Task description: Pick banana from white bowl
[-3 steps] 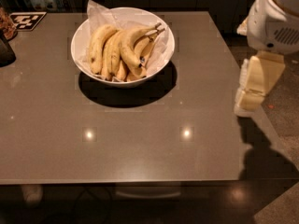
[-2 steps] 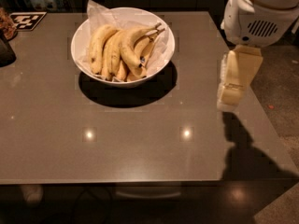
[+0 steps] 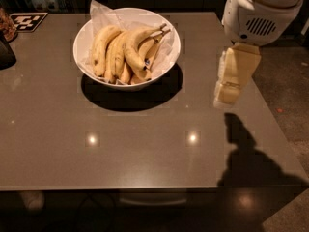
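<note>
A wide white bowl [image 3: 169,62] lined with crinkled white paper stands on the grey table at the back centre. It holds several yellow bananas. The plump curved banana [image 3: 133,50] lies on top at the middle, its dark stem tip pointing right. My gripper [image 3: 227,93] hangs from the white arm at the right, above the table's right part, about a third of a bowl's width right of the bowl and clear of it. It holds nothing.
The grey table [image 3: 145,149] has its front edge low in view and its right edge under the arm. A black-and-white marker card [image 3: 29,21] lies at the back left. A dark object [image 3: 6,52] sits at the left edge.
The arm and gripper have moved left, from beyond the table's right edge to over its right part, closer to the bowl. The bowl and bananas have not moved.
</note>
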Tool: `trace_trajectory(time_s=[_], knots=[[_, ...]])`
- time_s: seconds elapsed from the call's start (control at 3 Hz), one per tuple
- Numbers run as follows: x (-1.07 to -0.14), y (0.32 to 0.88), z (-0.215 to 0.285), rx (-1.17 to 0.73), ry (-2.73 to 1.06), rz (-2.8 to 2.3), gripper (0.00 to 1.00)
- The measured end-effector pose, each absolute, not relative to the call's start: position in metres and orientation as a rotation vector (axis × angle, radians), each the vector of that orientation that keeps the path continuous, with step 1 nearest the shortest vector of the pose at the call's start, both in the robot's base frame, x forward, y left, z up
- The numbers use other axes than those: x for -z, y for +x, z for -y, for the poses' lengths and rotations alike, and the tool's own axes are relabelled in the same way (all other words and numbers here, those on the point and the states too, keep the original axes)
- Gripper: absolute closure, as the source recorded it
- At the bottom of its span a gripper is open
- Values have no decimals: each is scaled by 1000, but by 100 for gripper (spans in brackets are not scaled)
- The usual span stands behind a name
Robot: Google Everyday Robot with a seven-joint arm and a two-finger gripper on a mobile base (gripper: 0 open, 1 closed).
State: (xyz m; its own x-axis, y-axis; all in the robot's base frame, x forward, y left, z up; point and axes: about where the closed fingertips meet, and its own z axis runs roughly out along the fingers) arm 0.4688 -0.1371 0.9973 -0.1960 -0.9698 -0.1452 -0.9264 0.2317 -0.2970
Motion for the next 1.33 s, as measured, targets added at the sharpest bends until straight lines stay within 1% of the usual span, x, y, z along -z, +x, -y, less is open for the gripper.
trace_trajectory(time_s=[0.33,0.67,1.0,1.33], knots=[[-1002,498,117,227,-1714,-2266,0],[-1005,545,88,231,-1574,-2376,0],[-1010,558,70,207,-1515,-2364,0],[-1009,564,62,186,-1491,-2350,0]])
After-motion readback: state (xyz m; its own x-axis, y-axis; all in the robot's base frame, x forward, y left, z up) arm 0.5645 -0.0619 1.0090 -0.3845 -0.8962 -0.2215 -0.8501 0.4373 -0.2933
